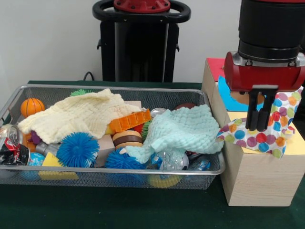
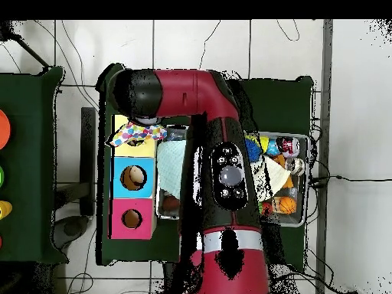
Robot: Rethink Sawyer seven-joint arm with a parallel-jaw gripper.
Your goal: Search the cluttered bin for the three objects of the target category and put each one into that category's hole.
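Note:
My gripper [image 1: 259, 128] hangs over the yellow-topped wooden box [image 1: 296, 143] at the right. Its fingers stand close together, shut on a white polka-dot cloth [image 1: 252, 138]. The cloth shows behind and below them, lies on the yellow top and drapes over the box's left edge. In the overhead view the cloth [image 2: 136, 133] lies across the yellow face [image 2: 122, 148] and covers most of the hole; the arm hides the gripper there. The wire mesh bin [image 1: 119, 170] sits to the left, full of clutter. I see no other polka-dot cloth in it.
A pale yellow knitted cloth [image 1: 76, 114] and a mint-green knitted cloth [image 1: 183, 129] lie over the bin's contents. Blue spiky balls [image 1: 77, 149], an orange ball [image 1: 32, 106] and a can [image 1: 12, 143] show. The blue-faced [image 2: 132, 178] and red-faced [image 2: 132, 218] holes follow the yellow one.

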